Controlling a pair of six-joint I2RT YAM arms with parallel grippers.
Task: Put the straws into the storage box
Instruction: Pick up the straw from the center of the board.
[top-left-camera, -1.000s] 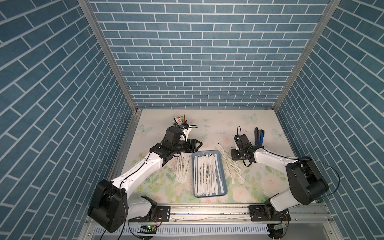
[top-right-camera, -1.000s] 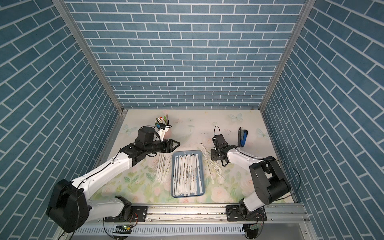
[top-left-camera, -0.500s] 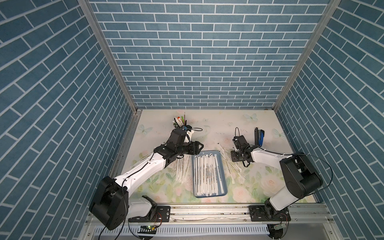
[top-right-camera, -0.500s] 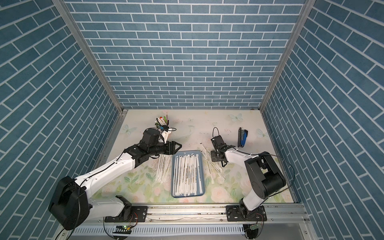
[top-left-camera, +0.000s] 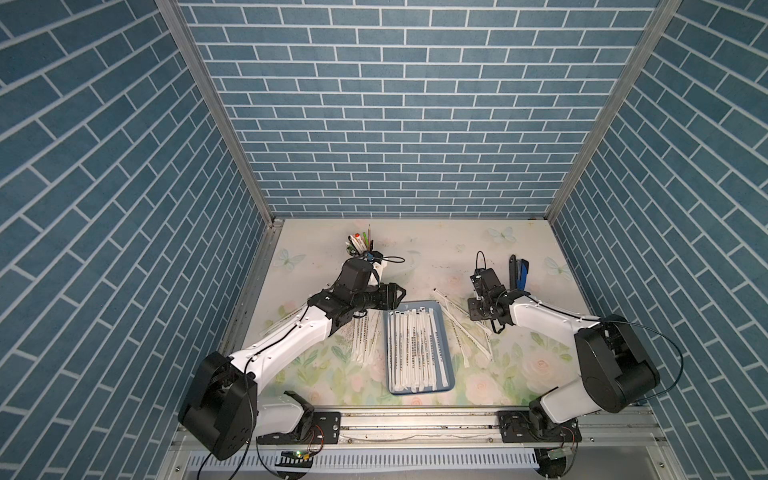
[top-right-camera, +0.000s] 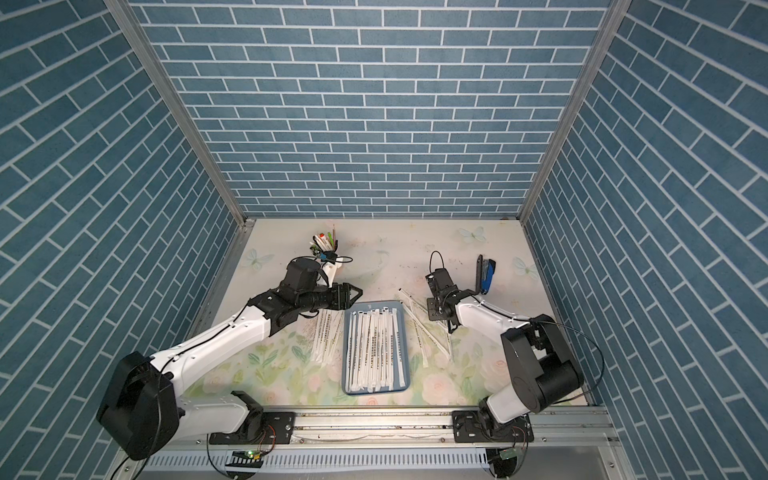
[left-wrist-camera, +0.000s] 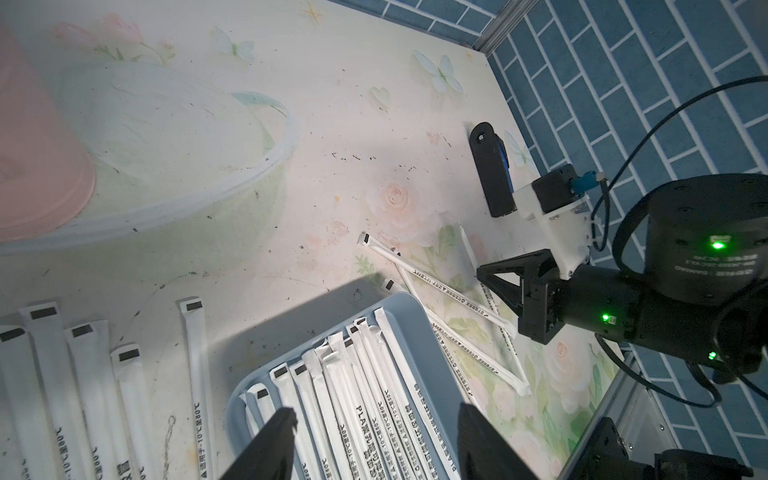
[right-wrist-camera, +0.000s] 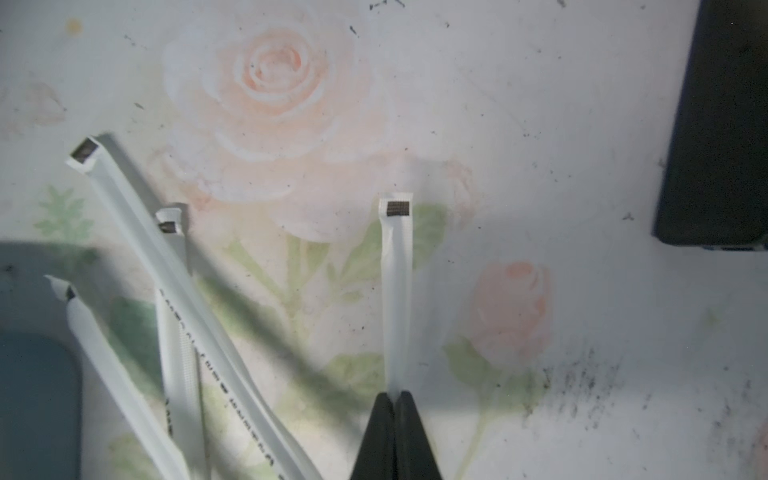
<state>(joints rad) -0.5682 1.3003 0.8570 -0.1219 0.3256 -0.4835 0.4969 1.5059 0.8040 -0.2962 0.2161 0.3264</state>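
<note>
Blue brick-patterned walls (top-left-camera: 374, 104) close in a floral tabletop (top-left-camera: 436, 249), and you look down on it in both top views. On the left, your left arm (top-left-camera: 291, 336) reaches in from the near rail and passes over a fan of loose straws (top-left-camera: 365, 336) that lie on the table just beside the storage box (top-left-camera: 419, 391). Behind the arm's wrist stands a pink cup (left-wrist-camera: 37, 166) holding pens (top-left-camera: 359, 245).

Your left gripper (top-left-camera: 397, 296) hovers over the far short end of the box. In the left wrist view its fingers (left-wrist-camera: 274, 440) are spread wide with nothing between them, above the black-marked ends of the straws inside.

The box sits mid-table with its long side running toward you. It holds a layer of wrapped straws (top-left-camera: 415, 349) lying side by side along its length.

Just right of the box, a few more straws (top-left-camera: 465, 328) lie crossed on the table. Your right gripper (right-wrist-camera: 395, 401) is down among them, its fingers pressed together and pinching a single straw (right-wrist-camera: 397, 282). The black-marked end of that straw sticks out beyond the tips. You cannot tell whether it is lifted or resting on the table.

Farther right, a blue-and-black stapler (top-left-camera: 518, 272) sits apart from the straws, toward the right wall.
</note>
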